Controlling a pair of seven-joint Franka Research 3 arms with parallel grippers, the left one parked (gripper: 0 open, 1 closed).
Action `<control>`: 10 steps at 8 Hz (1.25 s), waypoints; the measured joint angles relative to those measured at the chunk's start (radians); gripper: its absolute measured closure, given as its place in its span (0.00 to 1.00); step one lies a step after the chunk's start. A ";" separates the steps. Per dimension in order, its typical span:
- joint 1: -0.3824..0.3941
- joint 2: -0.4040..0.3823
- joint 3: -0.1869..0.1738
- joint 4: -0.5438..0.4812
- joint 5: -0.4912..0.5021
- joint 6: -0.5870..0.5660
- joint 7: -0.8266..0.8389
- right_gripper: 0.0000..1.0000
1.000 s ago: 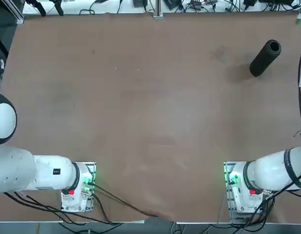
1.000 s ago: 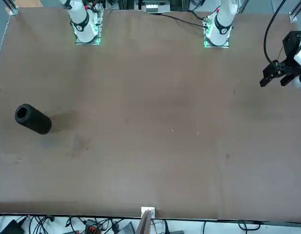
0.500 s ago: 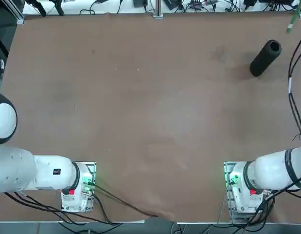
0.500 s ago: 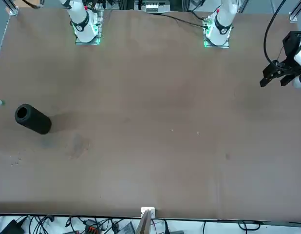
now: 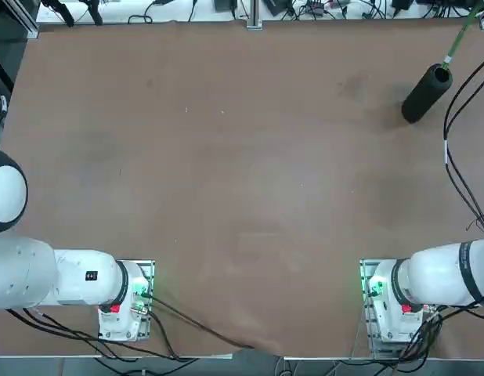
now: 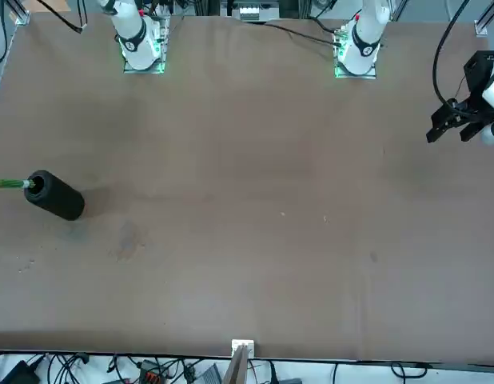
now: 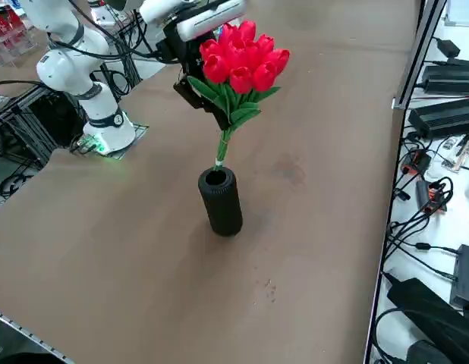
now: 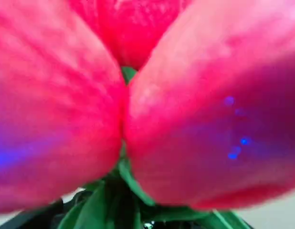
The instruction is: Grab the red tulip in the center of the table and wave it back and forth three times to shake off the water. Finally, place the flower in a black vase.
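Observation:
The black vase [image 7: 221, 201] stands upright near the far right corner of the brown table [image 7: 128, 250]; it also shows in the top view [image 5: 426, 92] and the front view [image 6: 53, 194]. The red tulip [image 7: 242, 57] hangs tilted above it, red heads up. Its thin green stem [image 7: 221, 145] slants down so that the pale tip meets the vase's mouth; I cannot tell whether it is inside. My right gripper [image 7: 216, 114] is shut on the tulip among the leaves, just above the vase. The stem [image 5: 455, 43] crosses to the mouth. Red petals [image 8: 185, 119] fill the wrist view and hide my fingers.
Cables and black power bricks [image 7: 439, 114] lie beyond the table's edge next to the vase. My right arm's cable [image 5: 453, 164] loops over the table's right side. The parked left arm's gripper [image 6: 463, 120] hangs at the opposite side.
The green stem has come in from the table's far right corner, and its tip now meets the vase's mouth. The vase has not moved.

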 joint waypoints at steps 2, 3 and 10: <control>-0.010 -0.013 0.000 -0.055 0.000 0.076 0.004 0.74; -0.017 -0.013 0.000 -0.090 0.000 0.124 0.004 0.74; -0.048 -0.014 0.000 -0.297 0.000 0.355 0.019 0.75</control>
